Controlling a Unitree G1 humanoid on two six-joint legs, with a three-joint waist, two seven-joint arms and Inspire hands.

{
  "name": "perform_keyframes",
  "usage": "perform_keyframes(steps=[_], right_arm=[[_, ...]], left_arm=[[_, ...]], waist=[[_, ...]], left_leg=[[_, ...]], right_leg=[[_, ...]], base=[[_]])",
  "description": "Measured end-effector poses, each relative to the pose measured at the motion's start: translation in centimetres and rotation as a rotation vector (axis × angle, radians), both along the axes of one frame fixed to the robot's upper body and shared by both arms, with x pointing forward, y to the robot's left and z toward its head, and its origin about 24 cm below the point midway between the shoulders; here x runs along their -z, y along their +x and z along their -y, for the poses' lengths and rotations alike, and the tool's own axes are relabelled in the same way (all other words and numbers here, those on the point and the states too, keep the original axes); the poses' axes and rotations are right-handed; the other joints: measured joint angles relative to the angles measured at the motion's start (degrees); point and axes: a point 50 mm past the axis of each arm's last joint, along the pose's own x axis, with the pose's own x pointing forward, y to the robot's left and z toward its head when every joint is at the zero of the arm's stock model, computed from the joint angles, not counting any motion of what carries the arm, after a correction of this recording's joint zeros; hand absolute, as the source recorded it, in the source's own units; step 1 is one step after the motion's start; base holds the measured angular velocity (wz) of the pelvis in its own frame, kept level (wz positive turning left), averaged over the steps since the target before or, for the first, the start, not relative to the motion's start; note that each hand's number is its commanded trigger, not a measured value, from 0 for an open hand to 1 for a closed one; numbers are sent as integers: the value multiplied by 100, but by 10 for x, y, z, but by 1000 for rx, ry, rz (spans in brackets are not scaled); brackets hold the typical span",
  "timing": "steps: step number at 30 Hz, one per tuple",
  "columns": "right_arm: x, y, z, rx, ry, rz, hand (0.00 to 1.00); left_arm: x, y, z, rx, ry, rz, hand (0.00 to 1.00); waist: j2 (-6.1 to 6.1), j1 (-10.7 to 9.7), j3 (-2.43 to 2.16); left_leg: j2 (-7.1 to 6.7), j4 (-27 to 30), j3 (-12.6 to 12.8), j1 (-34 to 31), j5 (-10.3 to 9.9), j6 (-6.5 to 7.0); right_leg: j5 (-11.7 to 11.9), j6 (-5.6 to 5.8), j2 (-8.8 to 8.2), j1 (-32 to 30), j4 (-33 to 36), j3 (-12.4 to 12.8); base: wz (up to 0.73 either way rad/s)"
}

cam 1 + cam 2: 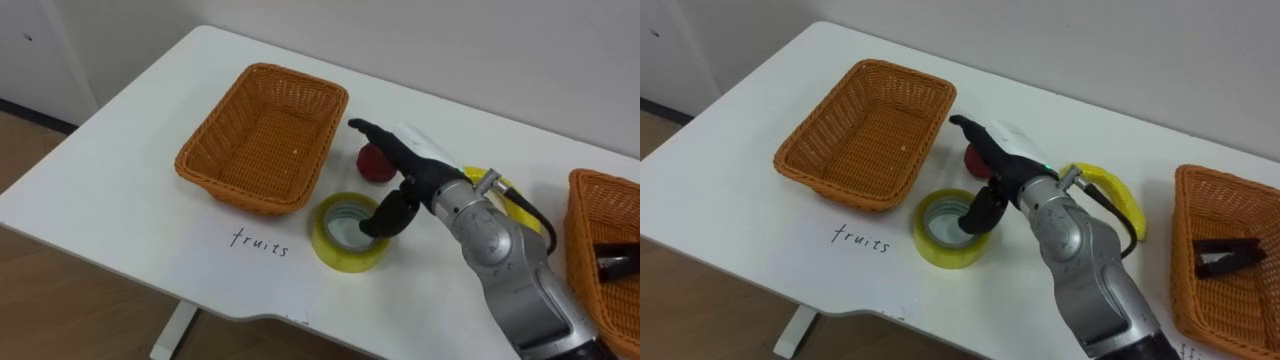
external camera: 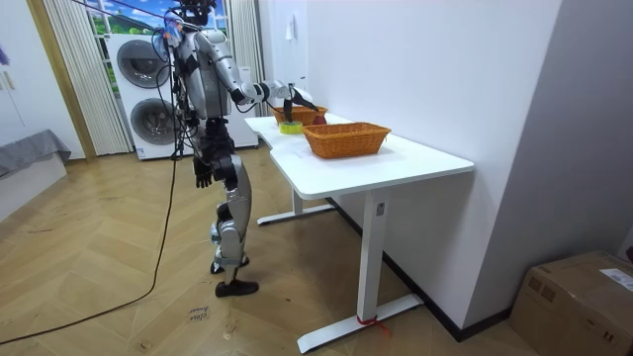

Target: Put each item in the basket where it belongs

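**Just short of a grasp, between tape and fruit**

So far the wicker fruit basket (image 1: pixel 262 140) on the left is empty, and the handwritten word "fruits" (image 1: pixel 260 241) on the table (image 1: pixel 120 170) marks its job. The right robot hand (image 1: pixel 405 165) reaches in from the right and is open. Its fingers stretch flat over the red fruit (image 1: pixel 372 168), while its thumb hangs down over the hollow of the yellow tape roll (image 1: pixel 340 258), and it grips nothing.

That spread pose reads as an approach, though whether it aims at the fruit or the tape I cannot tell. The fruit lies just right of the basket's near right corner, the tape just nearer than it. A banana (image 1: pixel 505 190) waits behind the forearm, also unsorted. The far-right basket (image 1: pixel 585 250) holds a black stapler, so the tape likely belongs there.

The left robot hand (image 2: pixel 203 178) hangs by the robot's side as it stands at the table's long side.
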Motion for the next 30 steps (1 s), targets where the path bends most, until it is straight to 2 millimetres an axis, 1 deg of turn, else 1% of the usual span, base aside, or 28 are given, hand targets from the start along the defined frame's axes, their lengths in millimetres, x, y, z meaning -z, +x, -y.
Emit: perform_keyframes(steps=[8,15,19,30], right_arm=[[15,-1,0,21,4,-56,0],[15,-1,-3,24,-27,-42,0],[18,-4,-5,30,-42,-40,0],[22,-7,-9,43,-35,-23,0]], left_arm=[[2,-6,8,15,-21,-29,0],[3,-2,12,66,-22,-27,0],[3,-1,13,72,-18,-27,0],[3,4,15,82,4,-18,0]], waist=[[11,13,5],[13,15,6],[-19,26,-16],[-16,19,-14]], left_leg=[[-4,0,-5,-5,-1,2],[-1,-3,-5,-15,-1,2],[-2,-1,-4,-52,-1,2],[-1,0,3,-56,-3,1]], right_leg=[[0,0,-1,-2,-1,0],[0,0,1,-13,-2,-3],[0,0,0,-52,4,-4],[0,0,-3,-40,3,-36]], base=[[0],[0],[0],[0]])
